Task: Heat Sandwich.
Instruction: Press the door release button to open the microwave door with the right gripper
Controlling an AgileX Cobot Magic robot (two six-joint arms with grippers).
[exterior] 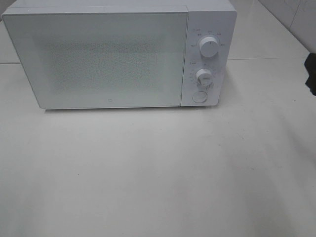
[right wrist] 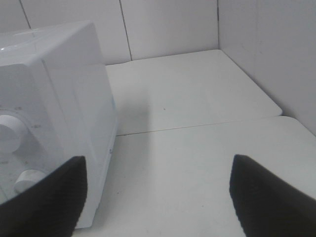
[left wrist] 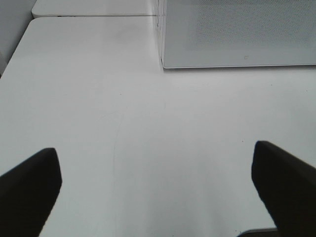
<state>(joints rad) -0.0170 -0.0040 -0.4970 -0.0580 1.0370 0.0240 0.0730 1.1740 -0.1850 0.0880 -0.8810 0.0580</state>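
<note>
Hunting for the sandwich turns up nothing: it is in none of the three views, not on the bench (exterior: 158, 177) and not in either claw. It may be behind the microwave (exterior: 217, 15) door (exterior: 98, 59), but the frosted, dotted panel hides the inside, so cannot tell. Handling is judgement only: sliced bread with a leafy filling should be light, soft and easy to crush, with layers that slide apart under a side pinch. It is better lifted from below or by whatever dish carries it, gently, kept level. The door is shut flush with no handle showing. The round button (exterior: 199, 97) under the upper knob (exterior: 209, 47) and lower knob (exterior: 203, 76) is probably the door release, so a light, straight press there looks like the way in. The microwave stands at the back of the bench, with a seam between bench slabs beside it. The left claw (left wrist: 155, 150) is spread wide, holding nothing, above bare bench in front of the door's lower corner. The right claw (right wrist: 158, 160) is also spread wide and empty, beside the control-panel end, not touching it.
</note>
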